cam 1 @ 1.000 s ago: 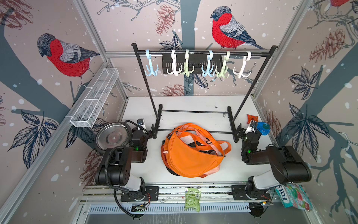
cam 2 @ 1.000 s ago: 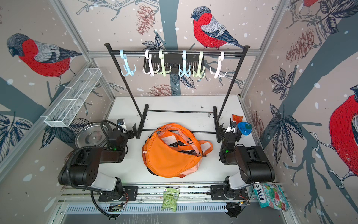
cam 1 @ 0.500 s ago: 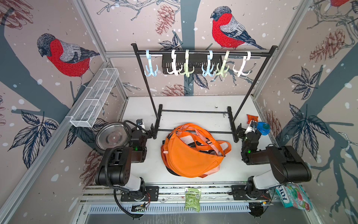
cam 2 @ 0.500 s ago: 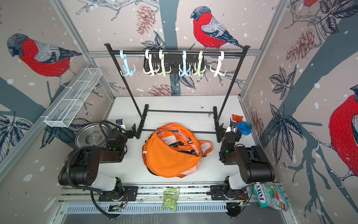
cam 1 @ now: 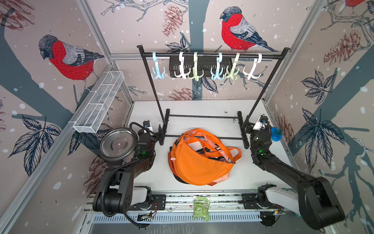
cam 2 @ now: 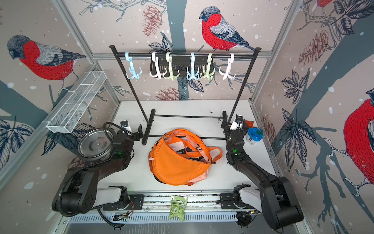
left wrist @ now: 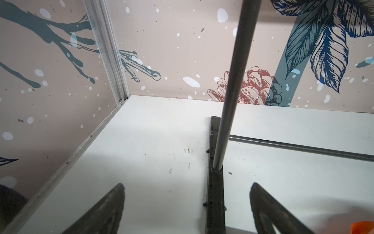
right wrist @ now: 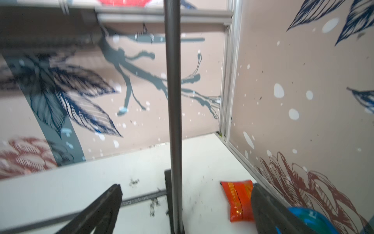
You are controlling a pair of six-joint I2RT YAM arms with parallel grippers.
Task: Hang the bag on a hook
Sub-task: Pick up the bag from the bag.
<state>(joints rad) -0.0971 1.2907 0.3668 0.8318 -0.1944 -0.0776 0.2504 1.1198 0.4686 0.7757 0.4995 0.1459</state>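
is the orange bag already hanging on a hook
No, the orange bag lies on the white table in front of the rack, and all the hooks are bare.

The left gripper [left wrist: 187,184] draws its jaws in very slightly, though they stand wide apart. The right arm [cam 1: 261,145], by the bench's right edge, shifts, blurring its wrist view.
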